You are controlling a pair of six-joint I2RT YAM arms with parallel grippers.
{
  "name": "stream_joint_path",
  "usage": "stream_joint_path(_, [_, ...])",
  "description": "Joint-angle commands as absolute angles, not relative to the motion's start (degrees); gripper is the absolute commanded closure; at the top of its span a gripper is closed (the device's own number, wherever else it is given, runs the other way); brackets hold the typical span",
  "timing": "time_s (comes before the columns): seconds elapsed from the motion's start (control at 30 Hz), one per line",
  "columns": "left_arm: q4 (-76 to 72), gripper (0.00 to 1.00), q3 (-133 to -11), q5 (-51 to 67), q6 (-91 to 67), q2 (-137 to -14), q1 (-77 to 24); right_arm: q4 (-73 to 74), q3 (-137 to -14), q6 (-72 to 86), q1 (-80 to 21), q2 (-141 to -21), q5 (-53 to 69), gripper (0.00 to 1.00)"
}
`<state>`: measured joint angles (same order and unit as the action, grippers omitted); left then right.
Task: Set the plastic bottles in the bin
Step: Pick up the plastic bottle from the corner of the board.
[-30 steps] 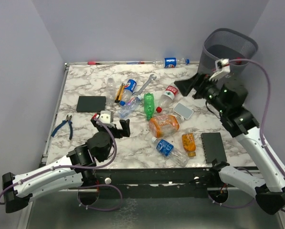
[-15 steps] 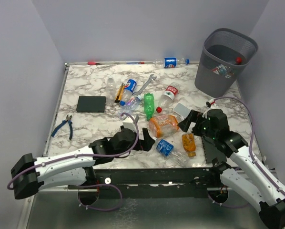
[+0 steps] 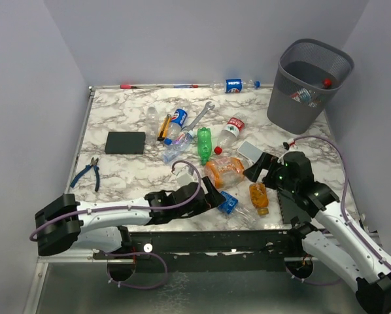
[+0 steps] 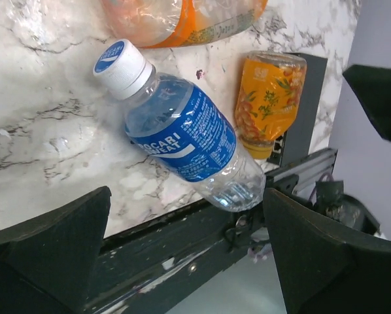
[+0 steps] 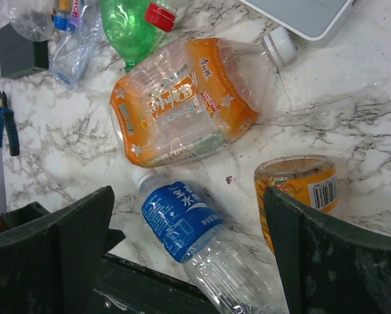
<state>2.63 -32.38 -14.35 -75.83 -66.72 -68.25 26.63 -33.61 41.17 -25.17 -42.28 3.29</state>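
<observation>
One red-capped bottle (image 3: 325, 83) shows inside the bin (image 3: 310, 85) at the far right. The right gripper (image 3: 257, 169), up there a second ago, has dropped over the crushed orange bottle (image 3: 225, 171), jaws apart and empty. The left gripper (image 3: 214, 195), equally wide, has stretched to the blue-labelled bottle (image 4: 182, 139). A black notebook (image 3: 292, 200) lies just beside the small orange bottle (image 3: 259, 196).
</observation>
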Motion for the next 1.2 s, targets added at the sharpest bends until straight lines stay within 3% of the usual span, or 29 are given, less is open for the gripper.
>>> stream_joint_path(0.0, [8.21,0.01,-39.39,-23.31,-91.02,-74.02,-71.79,28.21,-36.1,41.66,-25.36,-39.61,2.86,0.0])
stream_joint_path(0.17, [10.58,0.01,-45.7,-25.13,-94.21,-84.21,-73.98,31.79,-38.31,41.44,-25.4,-37.15,1.61,0.0])
stream_joint_path(0.63, [14.15,0.03,-49.5,-25.89,-96.45,-96.69,-72.96,36.65,-41.58,41.63,-25.39,-32.38,2.07,0.0])
stream_joint_path(0.73, [14.22,0.09,-48.67,-26.52,-95.66,-95.29,-72.81,36.93,-41.79,41.15,-25.35,-31.91,2.84,0.0])
stream_joint_path(1.0, [13.56,0.4,-41.58,-30.48,-93.64,-85.12,-73.12,35.7,-41.78,39.61,-25.32,-32.08,4.62,0.0])
stream_joint_path(1.17, [12.22,0.54,-39.23,-32.09,-83.45,-77.32,-73.66,32.55,-43.12,36.94,-25.4,-34.09,9.68,0.0])
